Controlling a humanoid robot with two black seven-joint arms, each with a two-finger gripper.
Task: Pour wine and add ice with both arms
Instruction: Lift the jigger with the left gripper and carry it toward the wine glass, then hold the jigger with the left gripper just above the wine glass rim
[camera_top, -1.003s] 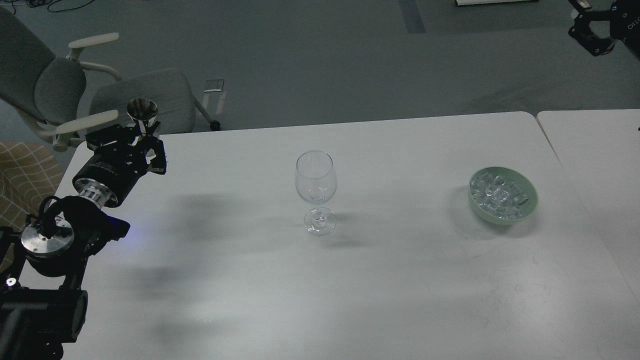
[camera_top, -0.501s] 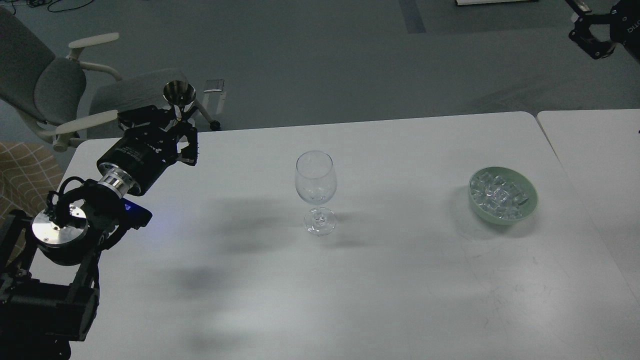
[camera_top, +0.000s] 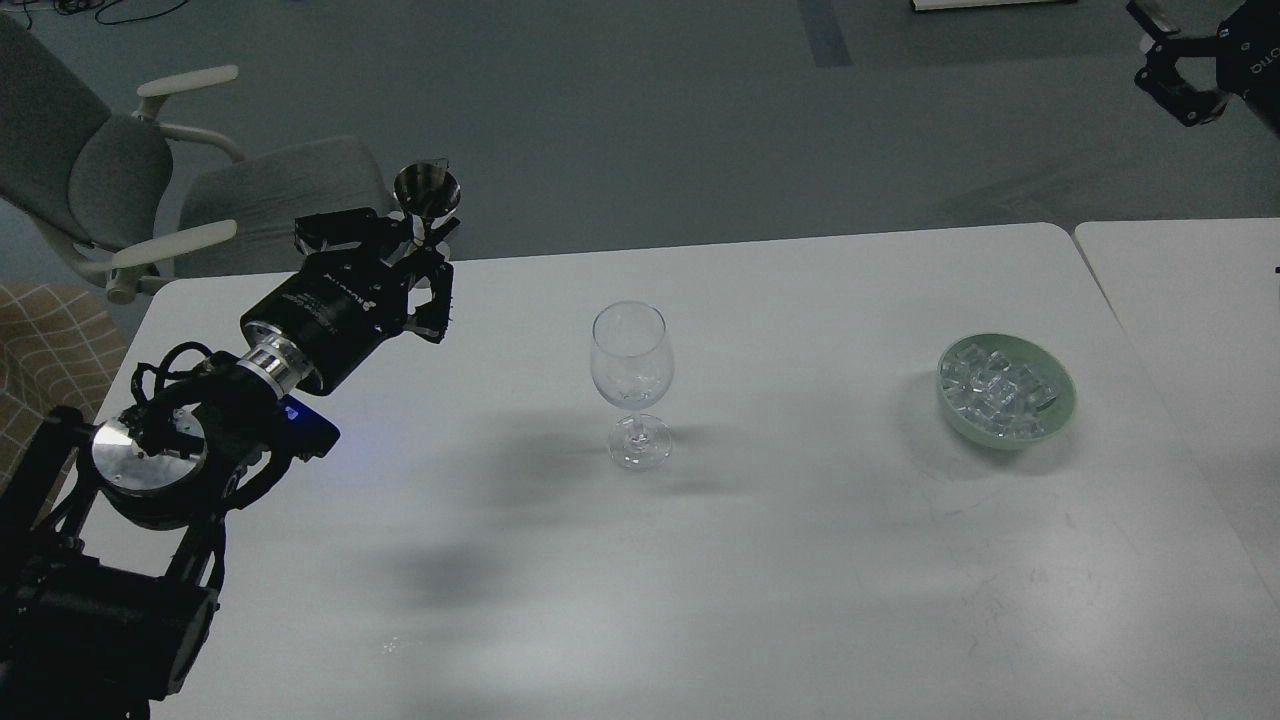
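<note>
Our left end effector (camera_top: 425, 262) is clenched on the stem of a small metal cup (camera_top: 427, 190), which stands upright above it with its mouth up, over the far left part of the white tabletop (camera_top: 700, 560). We cannot tell whether the cup holds any wine (its inside looks dark). A clear wine glass (camera_top: 630, 380) stands upright near the middle of the tabletop, well apart from the cup and to its right. Farther right sits a pale green bowl (camera_top: 1060, 405) heaped with ice (camera_top: 1000, 385). Our right end effector (camera_top: 1180, 85) hangs at the top right corner, well off the tabletop; we cannot tell whether its fingers are parted. A grey chair (camera_top: 120, 170) stands beyond the tabletop's left end.
</note>
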